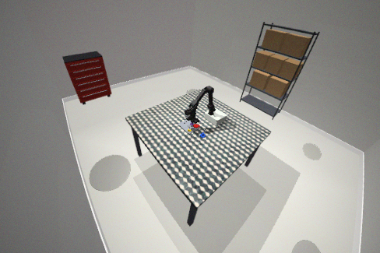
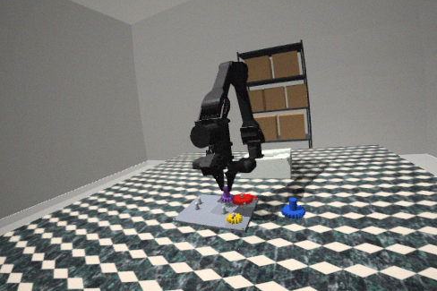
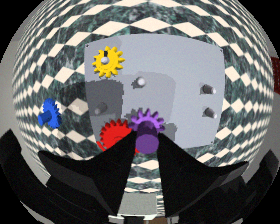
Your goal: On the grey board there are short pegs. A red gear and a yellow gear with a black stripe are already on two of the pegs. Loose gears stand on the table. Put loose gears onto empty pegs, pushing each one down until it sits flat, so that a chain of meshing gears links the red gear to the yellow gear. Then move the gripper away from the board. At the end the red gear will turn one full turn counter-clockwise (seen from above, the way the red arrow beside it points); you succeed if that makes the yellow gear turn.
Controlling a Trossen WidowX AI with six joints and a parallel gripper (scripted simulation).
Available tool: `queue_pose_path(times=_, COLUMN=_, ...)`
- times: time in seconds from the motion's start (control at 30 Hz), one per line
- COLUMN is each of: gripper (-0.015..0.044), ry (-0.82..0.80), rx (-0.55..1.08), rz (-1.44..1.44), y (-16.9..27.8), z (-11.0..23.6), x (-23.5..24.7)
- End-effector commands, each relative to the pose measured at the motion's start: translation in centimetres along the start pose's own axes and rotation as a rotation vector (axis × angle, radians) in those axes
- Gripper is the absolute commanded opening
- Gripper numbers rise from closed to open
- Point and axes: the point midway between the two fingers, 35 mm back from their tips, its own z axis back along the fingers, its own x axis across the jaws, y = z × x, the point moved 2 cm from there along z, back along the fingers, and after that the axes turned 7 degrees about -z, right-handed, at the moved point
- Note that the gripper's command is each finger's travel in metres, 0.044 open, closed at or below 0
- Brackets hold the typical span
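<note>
The grey board (image 1: 184,125) (image 2: 190,218) (image 3: 191,55) carries the red gear (image 1: 196,126) (image 2: 243,200) (image 3: 112,136) and the yellow gear (image 1: 189,130) (image 2: 234,218) (image 3: 113,66) with its black stripe. My gripper (image 2: 227,188) (image 3: 147,136) is shut on the handle of the purple gear (image 2: 227,198) (image 3: 153,119), low over the board beside the red gear. Whether it sits flat and whether their teeth mesh cannot be told. Bare pegs include one in the middle (image 2: 224,209) (image 3: 141,81) and two at the side away from the yellow gear. The blue gear (image 1: 202,135) (image 2: 293,210) (image 3: 52,114) stands on the table.
A white open box (image 1: 216,117) (image 2: 275,166) stands on the checkered table (image 1: 195,166) (image 2: 336,250) behind the board. A red tool cabinet (image 1: 91,79) and a shelf with cartons (image 1: 269,69) stand away from the table.
</note>
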Motion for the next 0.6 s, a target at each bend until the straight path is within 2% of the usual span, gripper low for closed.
queue_pose_path(times=0.0, gripper=0.0, ry=0.0, rx=0.003, rz=0.095, y=0.01, z=-0.05, x=-0.1)
queue_pose_path(times=0.23, gripper=0.0, ry=0.0, rx=0.003, rz=0.079, y=-0.09, z=-0.54, x=-0.03)
queue_pose_path(times=0.57, gripper=0.0, ry=0.0, rx=0.003, rz=-0.157, y=0.11, z=-0.01, x=0.02)
